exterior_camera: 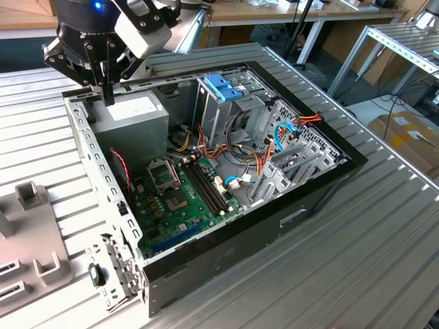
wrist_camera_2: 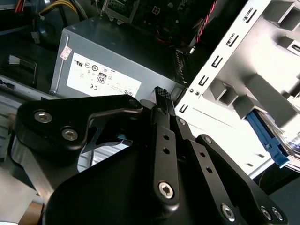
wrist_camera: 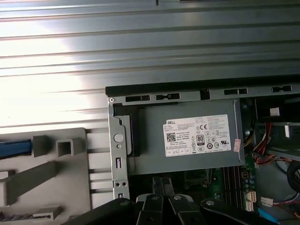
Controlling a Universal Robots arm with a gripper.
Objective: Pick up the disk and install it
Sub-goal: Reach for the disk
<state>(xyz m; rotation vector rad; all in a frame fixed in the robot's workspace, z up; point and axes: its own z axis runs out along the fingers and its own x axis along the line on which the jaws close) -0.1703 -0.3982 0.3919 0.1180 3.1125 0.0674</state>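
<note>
My gripper (exterior_camera: pixel 108 96) hangs shut with nothing between its fingers, above the far left corner of the open computer case (exterior_camera: pixel 322 185) in the exterior view, over the grey power supply box (exterior_camera: pixel 134 116). The second wrist view has the closed fingertips (wrist_camera_2: pixel 161 93) just past the box's white label (wrist_camera_2: pixel 101 79). The disk peeks in as a blue rail edge (wrist_camera: pixel 14 147) lying in the grey fixture (wrist_camera: pixel 47 173) outside the case, and again as a blue strip (wrist_camera_2: pixel 266 136) in the second wrist view. Most of the disk is cut off.
Inside the case are a green motherboard (exterior_camera: pixel 178 199), loose cables (exterior_camera: pixel 240 164) and a metal drive cage topped by a small blue bracket (exterior_camera: pixel 223 86). The case stands on a ribbed metal table (exterior_camera: pixel 384 233). A grey fixture (exterior_camera: pixel 27 233) lies at the exterior view's left.
</note>
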